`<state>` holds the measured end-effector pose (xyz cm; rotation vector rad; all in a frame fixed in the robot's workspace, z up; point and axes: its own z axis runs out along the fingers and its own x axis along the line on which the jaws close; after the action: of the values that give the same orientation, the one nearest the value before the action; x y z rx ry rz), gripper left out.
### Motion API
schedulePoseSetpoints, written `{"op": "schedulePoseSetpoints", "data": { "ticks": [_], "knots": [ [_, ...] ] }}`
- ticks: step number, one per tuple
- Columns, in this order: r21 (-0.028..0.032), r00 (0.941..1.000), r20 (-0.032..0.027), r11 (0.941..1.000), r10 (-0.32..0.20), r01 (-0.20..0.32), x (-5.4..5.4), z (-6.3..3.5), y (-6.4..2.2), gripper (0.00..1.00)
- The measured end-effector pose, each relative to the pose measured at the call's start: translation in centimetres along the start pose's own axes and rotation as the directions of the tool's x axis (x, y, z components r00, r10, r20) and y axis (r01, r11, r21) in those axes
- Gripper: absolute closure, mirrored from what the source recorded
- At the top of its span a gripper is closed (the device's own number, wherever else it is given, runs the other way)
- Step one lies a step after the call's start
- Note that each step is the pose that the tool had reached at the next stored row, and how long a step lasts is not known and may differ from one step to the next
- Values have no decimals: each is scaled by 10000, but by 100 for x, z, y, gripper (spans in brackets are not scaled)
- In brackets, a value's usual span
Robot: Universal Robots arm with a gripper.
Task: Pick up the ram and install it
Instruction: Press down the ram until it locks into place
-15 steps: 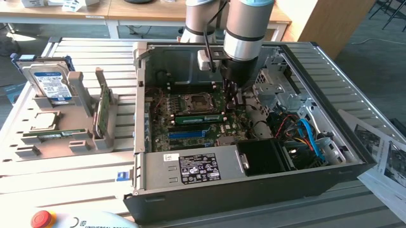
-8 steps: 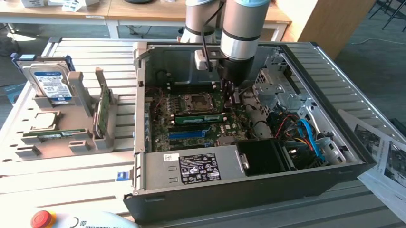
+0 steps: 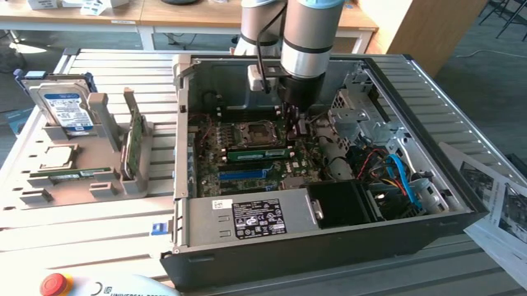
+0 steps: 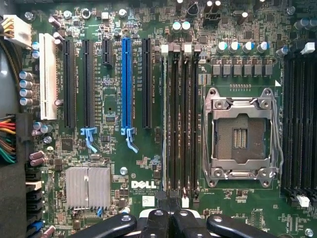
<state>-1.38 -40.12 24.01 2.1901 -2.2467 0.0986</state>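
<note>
A ram [image 3: 257,154], a long green stick, stands on edge in a memory slot beside the empty CPU socket [image 3: 251,131] inside the open computer case [image 3: 329,246]. My gripper [image 3: 299,126] hangs inside the case just above the motherboard, near the ram's end on the exterior view's right. In the wrist view my gripper [image 4: 169,212] is shut, its black fingers pressed together with nothing seen between them. The black memory slots [image 4: 179,119] run straight away from the tips, beside the CPU socket [image 4: 241,131]. A second ram [image 3: 70,174] lies in the grey holder [image 3: 99,185].
The grey holder on the exterior view's left also carries a hard drive [image 3: 66,108], a CPU chip [image 3: 56,158] and a broader green card on edge [image 3: 132,145]. A blue expansion slot [image 3: 247,174] lies near the ram. Cables [image 3: 395,172] and the drive cage [image 3: 358,117] crowd the case's right side.
</note>
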Motion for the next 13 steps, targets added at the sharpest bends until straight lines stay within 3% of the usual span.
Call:
{"op": "schedulePoseSetpoints", "data": {
  "ticks": [13],
  "knots": [
    [20, 10000, 2, 10000, 1, -1, -3, 75, 9, 89]
  ]
}}
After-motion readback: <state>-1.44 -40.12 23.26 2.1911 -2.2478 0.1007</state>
